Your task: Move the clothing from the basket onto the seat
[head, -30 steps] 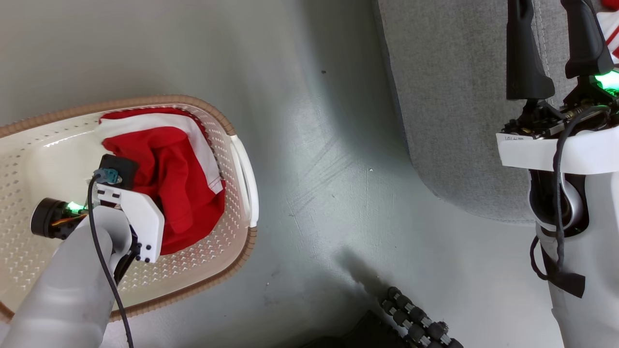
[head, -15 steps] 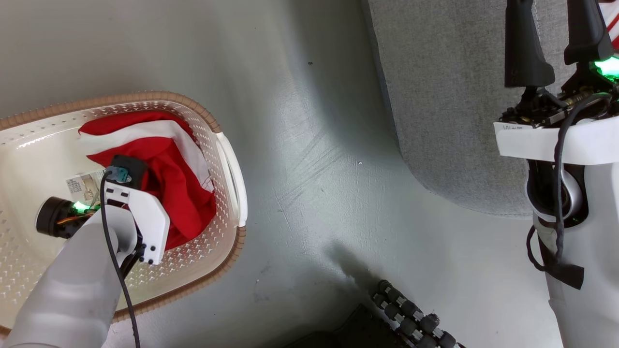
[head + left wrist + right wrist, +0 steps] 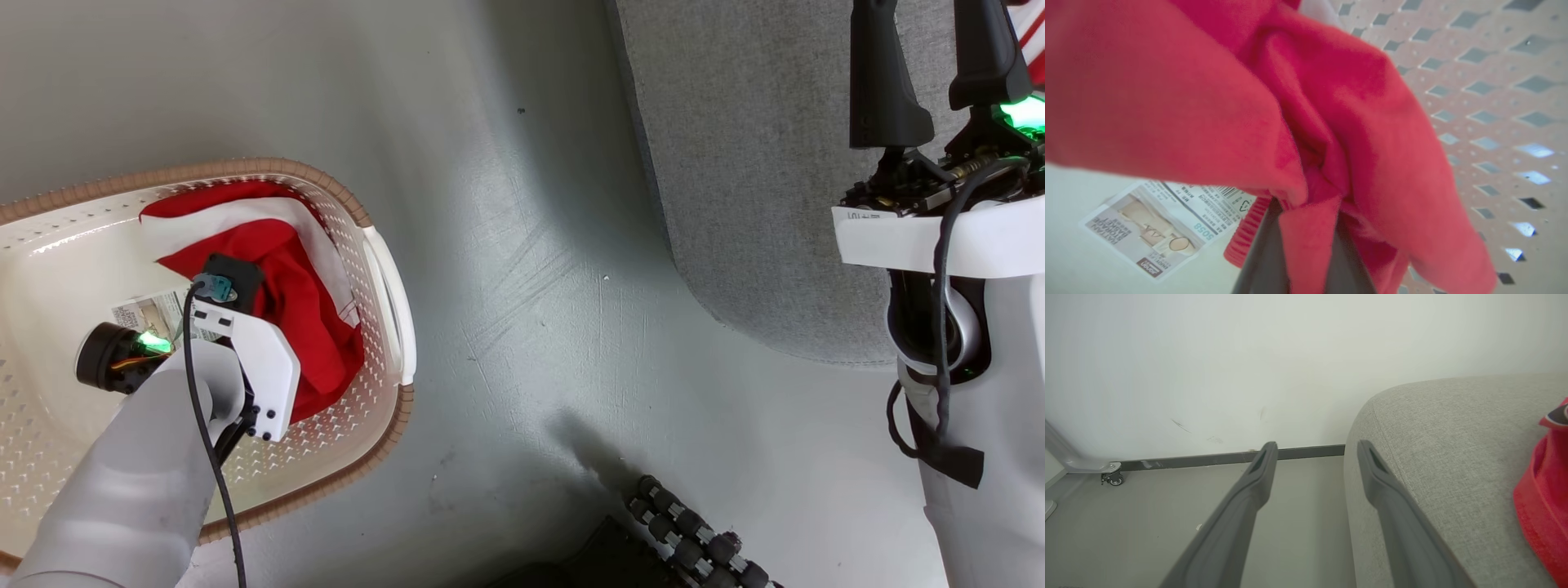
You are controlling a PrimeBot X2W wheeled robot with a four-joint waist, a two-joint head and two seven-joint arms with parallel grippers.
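The cream basket (image 3: 390, 304) with its brown rim stands on the floor at the left of the head view. Red clothing with a white panel (image 3: 306, 282) lies bunched against its right wall. My left arm reaches down into the basket, and its wrist mount (image 3: 253, 367) covers the fingers. In the left wrist view my left gripper (image 3: 1306, 208) is shut on a fold of the red clothing (image 3: 1331, 102). My right gripper (image 3: 935, 33) (image 3: 1316, 447) hangs open and empty over the edge of the grey seat (image 3: 751, 163) (image 3: 1453, 449).
Another red garment (image 3: 1541, 498) lies on the seat, right of my right gripper. A printed paper label (image 3: 1163, 228) lies on the basket floor. A black ribbed roller part (image 3: 694, 531) shows at the bottom. A wall, a baseboard and a caster (image 3: 1112, 479) lie ahead.
The head camera has shifted a little. My left wrist has moved slightly toward the basket's right wall with the red fabric, uncovering the paper label. The right gripper stays open over the seat.
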